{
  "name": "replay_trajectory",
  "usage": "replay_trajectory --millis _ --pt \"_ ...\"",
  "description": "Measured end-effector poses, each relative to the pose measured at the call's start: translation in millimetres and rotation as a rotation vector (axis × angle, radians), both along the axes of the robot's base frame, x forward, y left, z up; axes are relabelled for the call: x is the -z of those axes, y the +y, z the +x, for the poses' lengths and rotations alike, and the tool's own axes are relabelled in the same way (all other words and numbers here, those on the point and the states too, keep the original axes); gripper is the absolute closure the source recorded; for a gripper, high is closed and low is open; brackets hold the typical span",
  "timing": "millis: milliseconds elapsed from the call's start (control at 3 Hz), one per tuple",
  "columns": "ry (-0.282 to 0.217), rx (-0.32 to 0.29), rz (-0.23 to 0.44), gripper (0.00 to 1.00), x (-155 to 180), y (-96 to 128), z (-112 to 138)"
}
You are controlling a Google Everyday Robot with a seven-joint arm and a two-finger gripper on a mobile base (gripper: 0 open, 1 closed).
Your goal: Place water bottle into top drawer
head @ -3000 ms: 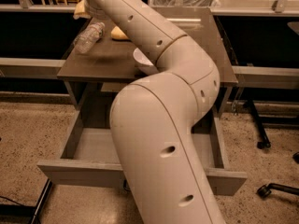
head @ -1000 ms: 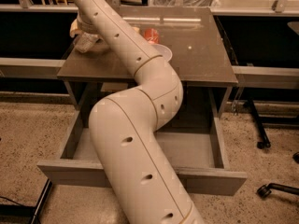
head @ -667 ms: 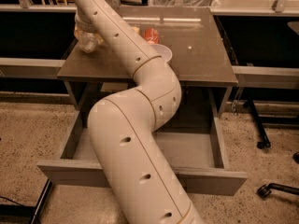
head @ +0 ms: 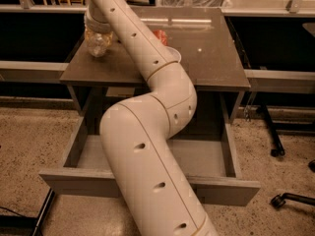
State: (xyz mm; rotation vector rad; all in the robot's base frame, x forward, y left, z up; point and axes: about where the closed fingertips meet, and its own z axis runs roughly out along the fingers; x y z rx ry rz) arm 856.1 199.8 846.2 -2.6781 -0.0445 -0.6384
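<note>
The water bottle, clear and crinkled, rests under my gripper on the back left corner of the dark table. The gripper is shut on the bottle's upper part, and my arm's wrist hides most of the fingers. The top drawer stands pulled open below the tabletop, grey and shallow. My arm crosses its middle and hides the handle and much of the inside.
A red can and a white bowl sit on the tabletop just right of my arm. Chair wheels stand on the speckled floor at the right. A rail runs behind the table.
The arm has come down to the bottle at the table's back left. In the last second the gripper has closed on the bottle.
</note>
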Motion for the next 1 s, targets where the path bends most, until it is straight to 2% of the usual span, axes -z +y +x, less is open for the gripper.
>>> replay_trajectory --millis 333,667,1000 --pt "-0.044 -0.108 0.165 1.00 -56.4 -26.6 -15.3" --pt "-0.151 -0.304 0.295 1.00 -110.2 -88.5 -53.9" --pt "-0.148 -0.302 0.294 1.00 -109.4 -85.8 -53.5"
